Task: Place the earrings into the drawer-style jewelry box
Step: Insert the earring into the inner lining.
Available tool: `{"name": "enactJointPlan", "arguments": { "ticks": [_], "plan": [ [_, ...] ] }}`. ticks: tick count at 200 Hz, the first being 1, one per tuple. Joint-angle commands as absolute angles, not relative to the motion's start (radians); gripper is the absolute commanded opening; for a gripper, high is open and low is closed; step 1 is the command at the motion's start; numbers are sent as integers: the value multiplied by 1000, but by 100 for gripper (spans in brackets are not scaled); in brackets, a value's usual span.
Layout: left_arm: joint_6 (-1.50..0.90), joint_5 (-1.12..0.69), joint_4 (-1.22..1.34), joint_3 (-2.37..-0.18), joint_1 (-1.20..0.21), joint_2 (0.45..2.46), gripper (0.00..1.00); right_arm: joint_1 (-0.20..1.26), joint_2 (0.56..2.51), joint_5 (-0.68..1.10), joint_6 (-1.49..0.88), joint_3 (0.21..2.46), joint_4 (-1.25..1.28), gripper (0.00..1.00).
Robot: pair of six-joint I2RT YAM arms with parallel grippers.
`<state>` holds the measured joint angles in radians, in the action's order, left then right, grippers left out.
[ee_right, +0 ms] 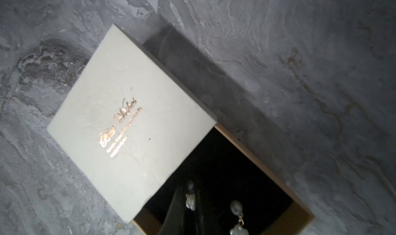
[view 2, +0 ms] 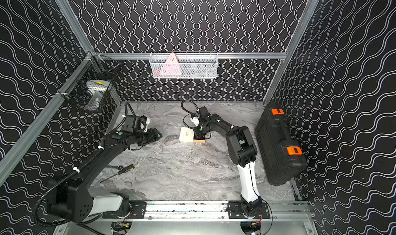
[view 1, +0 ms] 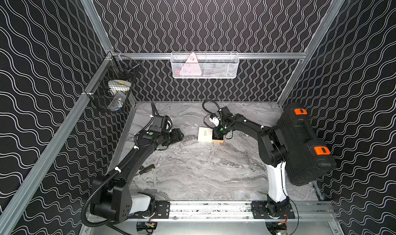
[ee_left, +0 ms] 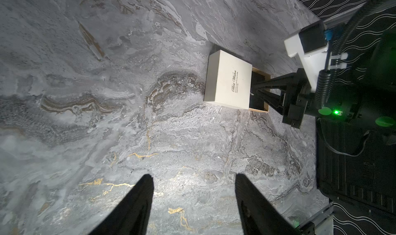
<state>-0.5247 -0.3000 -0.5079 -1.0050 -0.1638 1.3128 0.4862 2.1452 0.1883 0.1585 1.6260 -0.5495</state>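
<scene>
The drawer-style jewelry box [view 1: 205,134] [view 2: 186,134] [ee_left: 228,81] [ee_right: 128,120] lies mid-table, a cream sleeve with gold print. Its tan drawer [ee_right: 235,169] [view 1: 218,140], lined in black, is pulled out toward the right arm. My right gripper [ee_right: 190,189] [view 1: 216,136] [view 2: 198,135] points down into the drawer, shut on one pearly earring [ee_right: 190,201]. A second earring [ee_right: 237,217] lies on the black lining beside it. My left gripper [ee_left: 192,176] [view 1: 181,135] [view 2: 159,135] hovers left of the box, open and empty.
A big black case with orange latches [view 1: 300,144] [view 2: 278,144] leans at the right wall. A screwdriver [view 2: 126,168] lies near the left arm. A white mesh basket [view 1: 204,65] hangs on the back wall and a black wire basket [view 1: 115,90] on the left.
</scene>
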Motion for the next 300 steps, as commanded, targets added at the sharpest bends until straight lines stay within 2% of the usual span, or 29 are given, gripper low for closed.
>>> {"name": "enactJointPlan", "arguments": {
  "ticks": [1,300],
  "plan": [
    [-514,-301,-497,-1002,-162,1306,66,487,2135,172,173,1630,-574,0],
    [-517,-310,-499,-993,-163,1297,66,492,2144,163,171,1639,-618,0]
  ]
}}
